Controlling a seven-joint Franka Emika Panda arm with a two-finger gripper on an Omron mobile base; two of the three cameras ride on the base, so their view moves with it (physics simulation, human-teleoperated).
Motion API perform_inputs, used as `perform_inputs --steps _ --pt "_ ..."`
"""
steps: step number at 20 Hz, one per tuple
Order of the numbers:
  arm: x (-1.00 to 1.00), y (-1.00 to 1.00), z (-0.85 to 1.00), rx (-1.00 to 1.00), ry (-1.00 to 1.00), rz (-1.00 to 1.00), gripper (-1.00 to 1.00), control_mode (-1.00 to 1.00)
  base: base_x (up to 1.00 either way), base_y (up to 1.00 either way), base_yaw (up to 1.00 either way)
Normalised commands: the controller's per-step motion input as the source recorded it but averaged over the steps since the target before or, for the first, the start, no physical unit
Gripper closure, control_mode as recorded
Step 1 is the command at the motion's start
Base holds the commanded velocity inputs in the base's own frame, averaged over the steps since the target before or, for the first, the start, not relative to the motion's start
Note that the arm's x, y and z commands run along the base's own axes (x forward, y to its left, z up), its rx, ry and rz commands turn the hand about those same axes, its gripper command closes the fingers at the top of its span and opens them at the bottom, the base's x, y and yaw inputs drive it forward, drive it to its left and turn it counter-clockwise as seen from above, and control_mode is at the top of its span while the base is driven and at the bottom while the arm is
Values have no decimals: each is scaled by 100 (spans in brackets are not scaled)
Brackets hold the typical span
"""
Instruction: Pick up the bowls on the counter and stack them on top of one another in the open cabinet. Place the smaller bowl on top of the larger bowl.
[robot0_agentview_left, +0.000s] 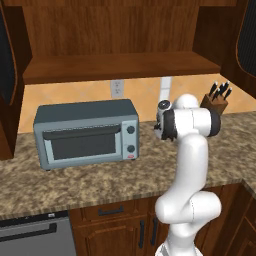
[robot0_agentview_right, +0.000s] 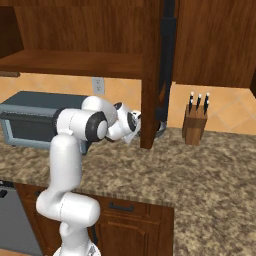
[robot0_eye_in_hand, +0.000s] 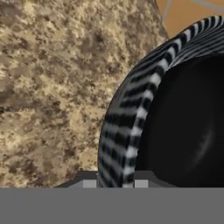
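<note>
Looking down along the hand, the grey bowl (robot0_eye_in_hand: 131, 118) sits on the speckled bench (robot0_eye_in_hand: 52, 87), its ribbed outer wall curving up the middle of the hand view and its dark glossy inside to the right. The fingers (robot0_eye_in_hand: 115, 183) straddle the near rim, one tip outside the wall and one just inside it, but so little of them shows that I cannot tell whether they have clamped on the rim or merely stand around it.

The bowl looks rigid and probably ceramic: stiff, moderately heavy for its width, breakable if knocked against the shelf edge. The ribs outside should give some bite, while the smooth inside is likely slippery, so a rim pinch is the natural hold. Held by one edge, it will likely want to tip downward on the far side.

From the base, the arm (robot0_agentview_left: 192, 150) reaches forward near the toaster oven (robot0_agentview_left: 87, 132), under the open cabinet (robot0_agentview_left: 120, 65).
</note>
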Motion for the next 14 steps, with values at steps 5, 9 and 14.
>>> perform_inputs --steps 5,9,14 --pt "-91 10 70 0 -12 -1 100 -100 0 0 0" --pt "-100 34 100 0 -10 0 100 -100 0 0 0" --pt "-100 49 100 3 -2 0 100 -100 0 0 0"
